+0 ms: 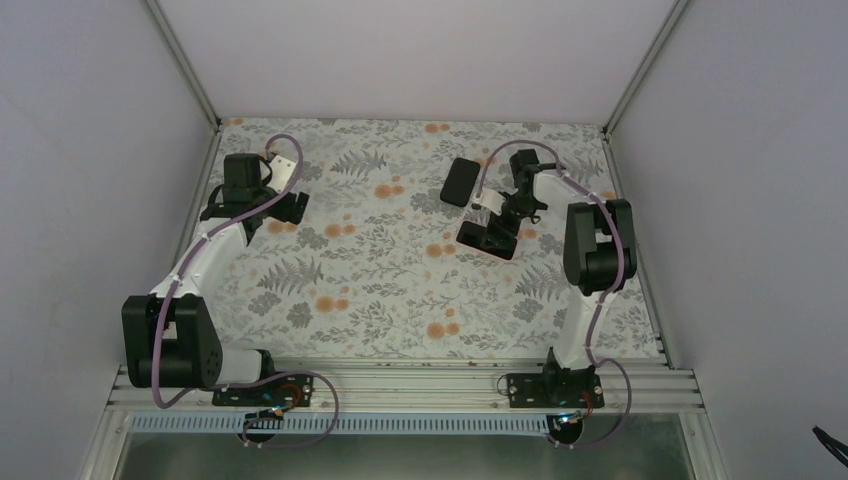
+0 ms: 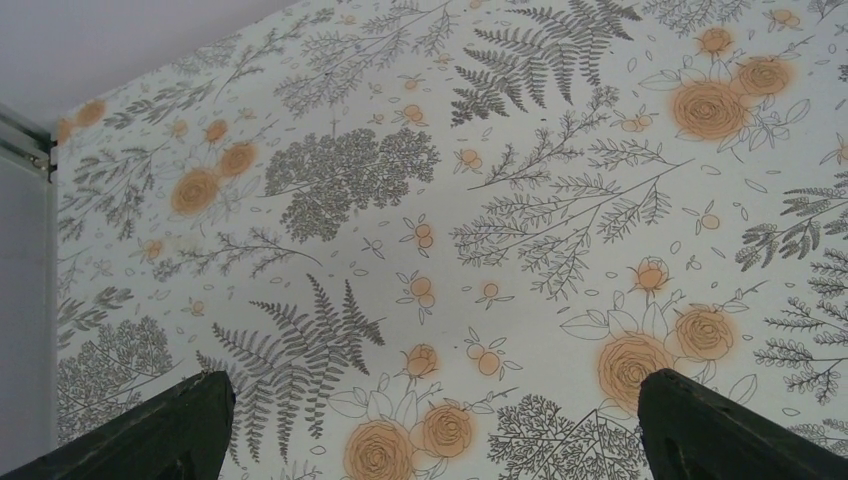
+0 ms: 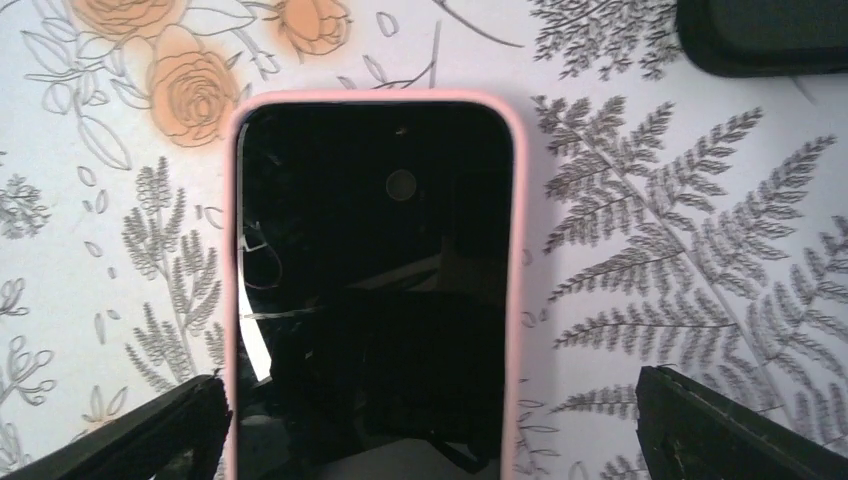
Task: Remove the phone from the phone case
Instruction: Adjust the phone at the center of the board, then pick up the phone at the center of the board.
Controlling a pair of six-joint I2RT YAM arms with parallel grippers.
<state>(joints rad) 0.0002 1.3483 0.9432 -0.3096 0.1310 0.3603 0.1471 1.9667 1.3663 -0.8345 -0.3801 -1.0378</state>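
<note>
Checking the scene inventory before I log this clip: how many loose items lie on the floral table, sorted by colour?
Pink-rimmed: 1, the pink phone case, glossy black face up
All black: 1, the black flat item lying apart from it
Total: 2

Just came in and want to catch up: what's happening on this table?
The right gripper hangs open over the phone, which lies flat in its pink case, ungripped. A second dark object lies just beyond; what it is I cannot tell. The left gripper is open over bare tablecloth, away from both.
</note>
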